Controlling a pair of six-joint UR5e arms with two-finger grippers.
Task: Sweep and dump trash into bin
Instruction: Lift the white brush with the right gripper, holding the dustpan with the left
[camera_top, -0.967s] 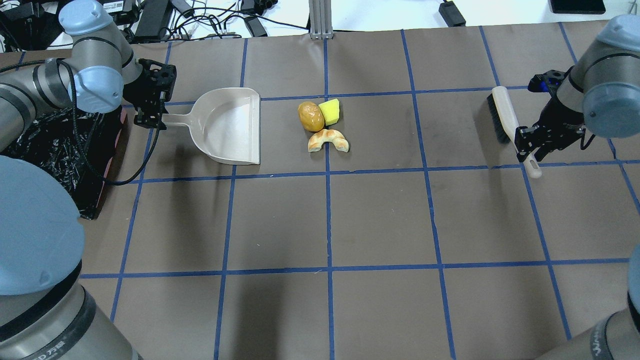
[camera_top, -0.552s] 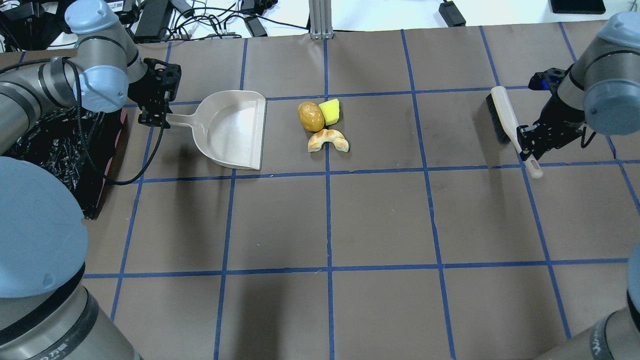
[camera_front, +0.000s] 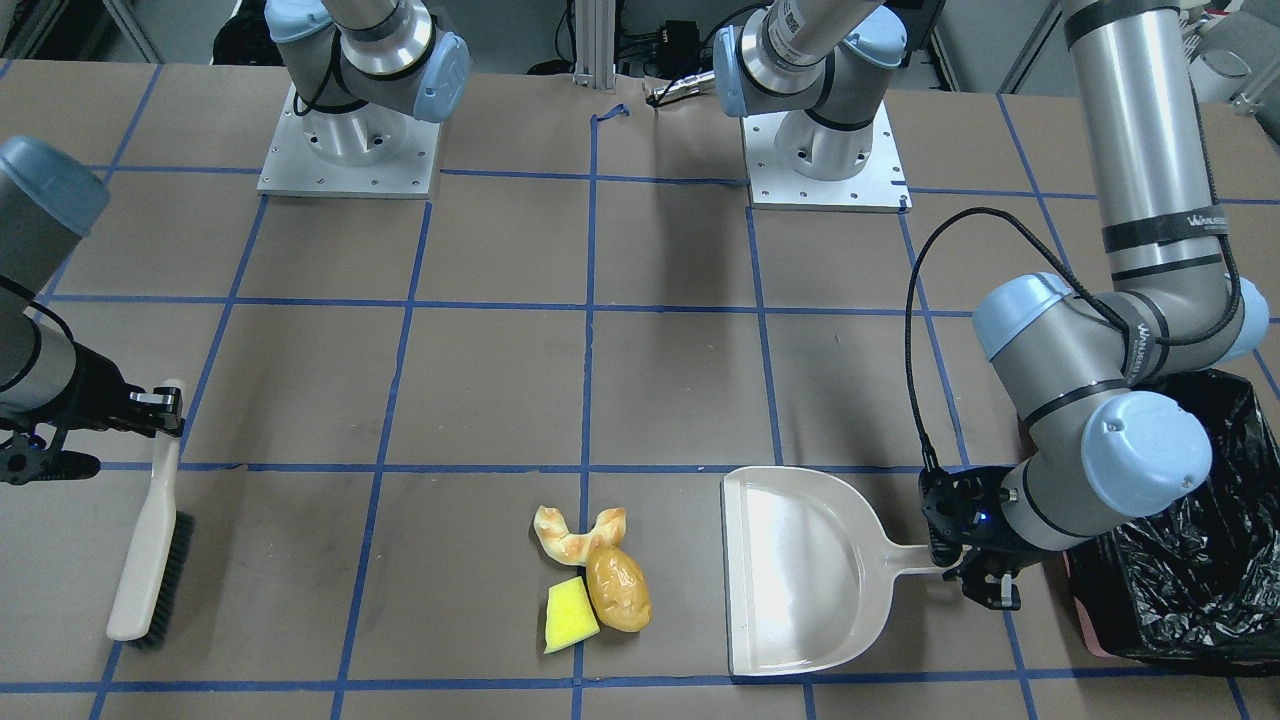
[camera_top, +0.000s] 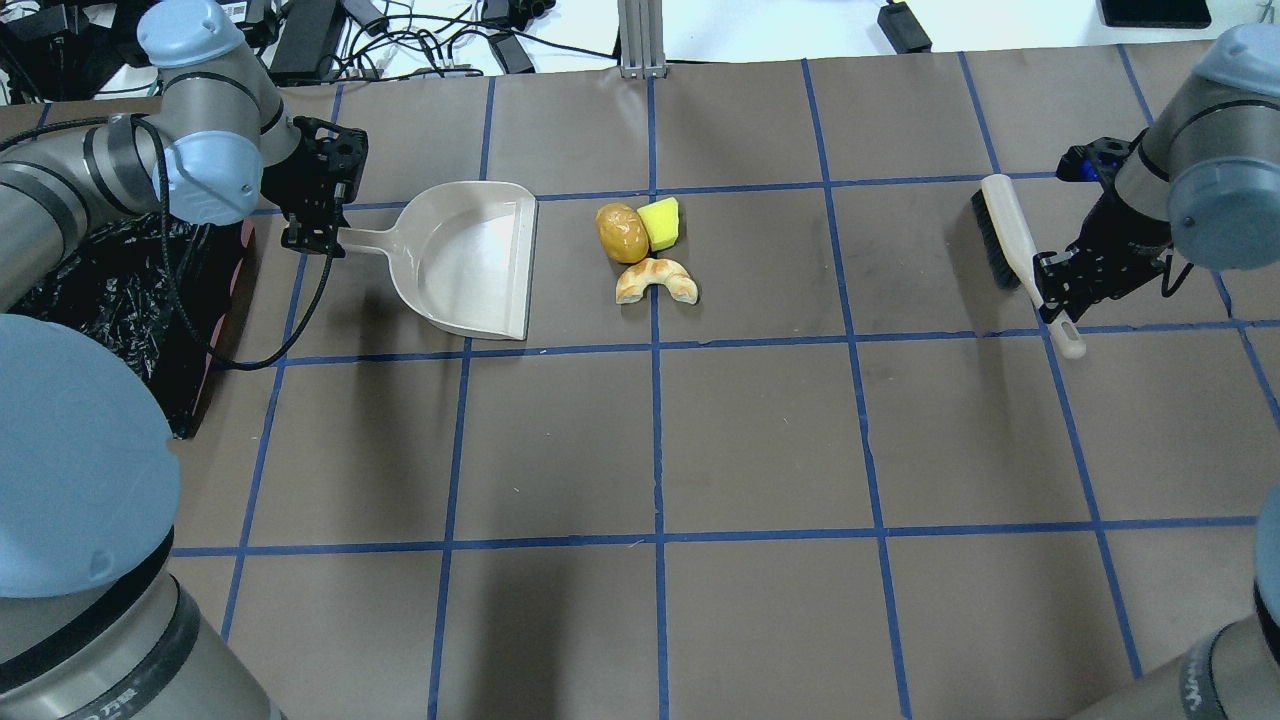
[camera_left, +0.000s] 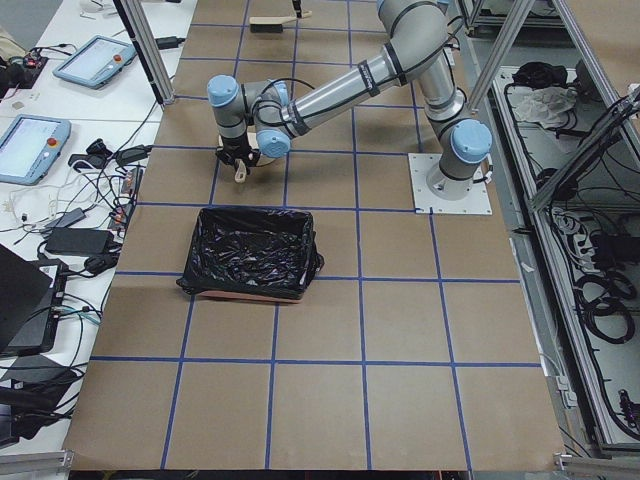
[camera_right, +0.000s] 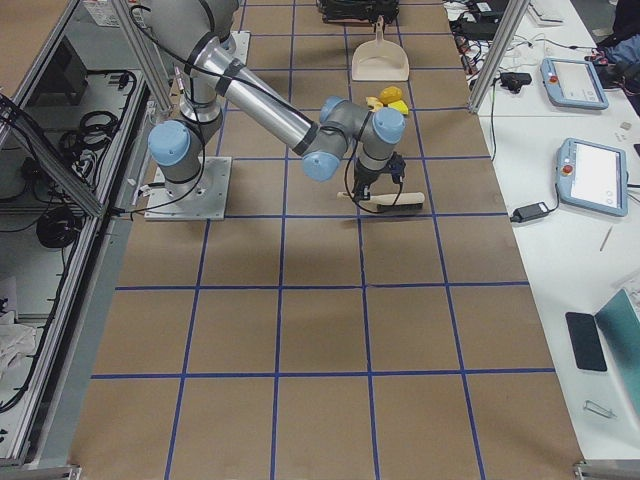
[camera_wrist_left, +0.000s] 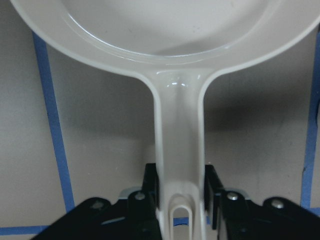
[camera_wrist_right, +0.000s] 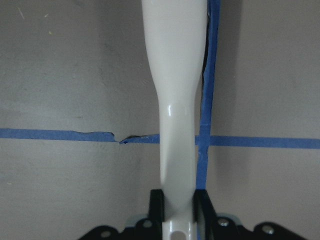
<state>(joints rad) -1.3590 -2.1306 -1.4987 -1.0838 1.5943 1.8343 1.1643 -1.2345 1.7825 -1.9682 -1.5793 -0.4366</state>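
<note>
The trash lies together mid-table: a golden croissant piece (camera_top: 655, 280), a brown potato-shaped lump (camera_top: 622, 232) and a yellow sponge wedge (camera_top: 659, 223). My left gripper (camera_top: 312, 238) is shut on the handle (camera_wrist_left: 178, 150) of a cream dustpan (camera_top: 470, 258). The pan's open edge faces the trash, a short gap to its left. My right gripper (camera_top: 1050, 290) is shut on the handle (camera_wrist_right: 176, 100) of a white brush (camera_top: 1005, 235) with black bristles, far to the right of the trash. The bin (camera_top: 110, 300), lined with a black bag, stands at the table's left edge behind the left gripper.
Blue tape lines grid the brown table cover. Cables and boxes lie beyond the far edge (camera_top: 400, 40). The arm bases (camera_front: 345, 150) stand on the robot's side. The left arm's cable (camera_top: 250, 360) loops down between the dustpan handle and the bin.
My left gripper has moved the dustpan a little to the right, toward the trash. The right gripper and brush have hardly moved. The trash has not moved.
</note>
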